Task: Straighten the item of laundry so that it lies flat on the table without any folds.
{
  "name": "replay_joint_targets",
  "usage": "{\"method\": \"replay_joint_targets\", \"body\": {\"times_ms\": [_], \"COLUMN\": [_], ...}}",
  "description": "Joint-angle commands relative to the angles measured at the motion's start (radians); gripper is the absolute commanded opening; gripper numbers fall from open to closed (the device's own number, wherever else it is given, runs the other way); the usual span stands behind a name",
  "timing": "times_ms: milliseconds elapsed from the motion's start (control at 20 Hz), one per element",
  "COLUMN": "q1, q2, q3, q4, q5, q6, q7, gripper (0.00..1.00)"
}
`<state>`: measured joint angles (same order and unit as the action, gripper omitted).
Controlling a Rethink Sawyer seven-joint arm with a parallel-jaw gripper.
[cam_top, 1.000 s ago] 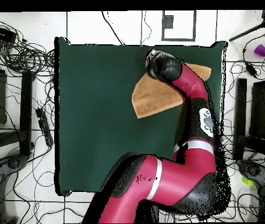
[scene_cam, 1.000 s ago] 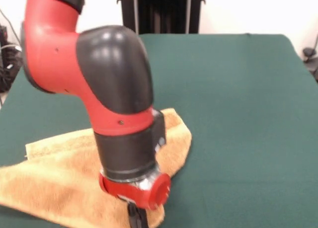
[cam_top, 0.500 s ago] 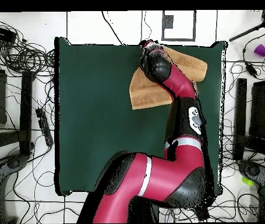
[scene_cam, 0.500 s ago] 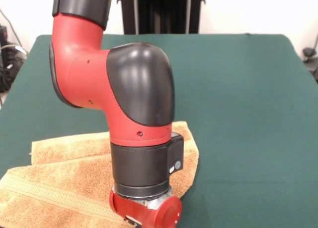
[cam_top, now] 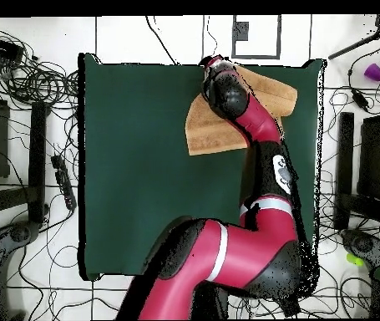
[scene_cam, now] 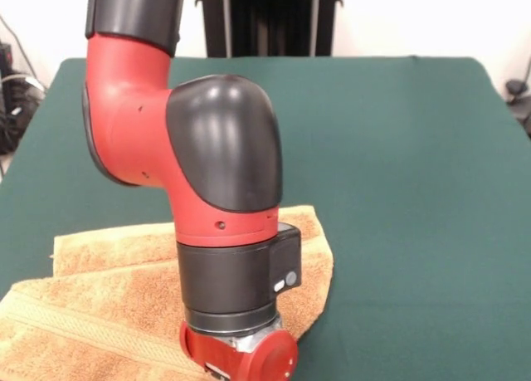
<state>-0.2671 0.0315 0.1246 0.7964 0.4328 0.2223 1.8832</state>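
Tool [cam_top: 208,63] state hidden under arm, folded towel [scene_cam: 99,298] below, long axis along table [scene_cam: 398,148] edge

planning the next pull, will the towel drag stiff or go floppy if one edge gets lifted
Probably floppy: the towel already lies in soft overlapping layers. Its terry pile may grip the felt table, so it would likely bunch rather than slide. It looks light, so lifting should be easy.

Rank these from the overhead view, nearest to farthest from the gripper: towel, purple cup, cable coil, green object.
1. towel: under the gripper, by the top edge of the table.
2. purple cup, off the table at upper right, and cable coil, upper left: too close to call.
3. green object: off the table, lower right.
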Motion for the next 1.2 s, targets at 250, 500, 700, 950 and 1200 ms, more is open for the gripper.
{"method": "replay_joint_targets", "body": {"times_ms": [250,500,700,950,1200], "q1": [0.004,0.06,0.046,0.034,0.031], "q2": [0.12,0.294,0.383,0.443,0.446], "q3": [0.131,-0.057,-0.124,-0.236,-0.27], "q4": [0.078,-0.301,-0.466,-0.564,-0.562], "q5": [0.047,0.09,0.114,0.15,0.214], "q6": [0.138,0.43,0.567,0.648,0.6], "q7": [0.166,0.277,0.307,0.238,0.24], "gripper": [0.0,0.0,0.0,0.0,0.0]}}
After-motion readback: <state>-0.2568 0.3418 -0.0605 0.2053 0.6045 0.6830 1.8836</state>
